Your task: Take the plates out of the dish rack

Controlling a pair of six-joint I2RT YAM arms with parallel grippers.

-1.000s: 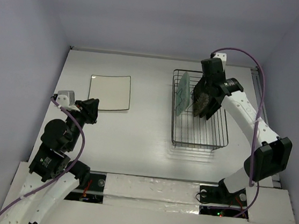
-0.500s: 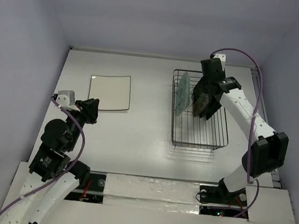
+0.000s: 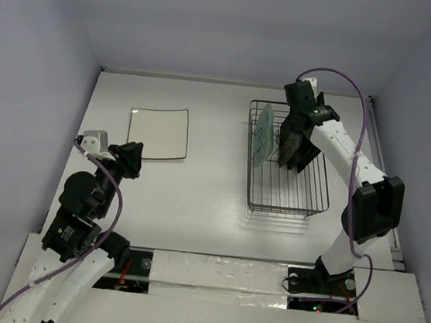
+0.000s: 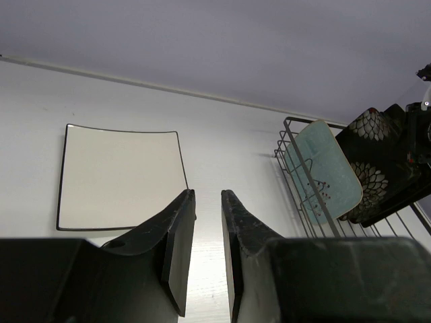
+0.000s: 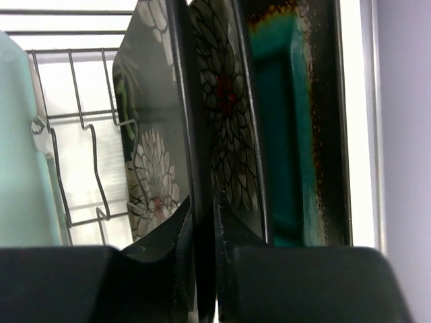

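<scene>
Black wire outlines the dish rack (image 3: pixel 288 210) in the top view, and the right end effector (image 3: pixel 290 145) reaches down among its prongs. The mint plate (image 3: pixel 262 134) stands on edge just to its left. The white plate (image 3: pixel 158 133) lies flat on the table (image 3: pixel 212 192), well apart from that arm and just beyond the left end effector (image 3: pixel 131 160).

From the left wrist, the left end effector (image 4: pixel 207 198) is narrow: a slim slit between the fingers with nothing in it. The white plate (image 4: pixel 118 176) sits ahead and to its left. The dish rack (image 4: pixel 291 121) is far off to its right, with the mint plate (image 4: pixel 323 168) and the black floral plate (image 4: pixel 369 171) leaning inside.

From the right wrist, the right end effector (image 5: pixel 204 208) is pinched onto the rim of the black floral plate (image 5: pixel 225 101). The grip looks closed on it, though the rim hides how deep the pads reach. The teal plate (image 5: pixel 289 134) stands just to the right, very near. The mint plate (image 5: pixel 20 175) is further left, with bare rack wire (image 5: pixel 74 115) between.

The lift probably goes best straight up along the plate's own plane, without twisting, until the lower edge clears the prongs and top wire. Any drift should favour the roomier left gap. Open table lies left of the rack, short of the white plate; the rack's right side runs close to the table edge.
</scene>
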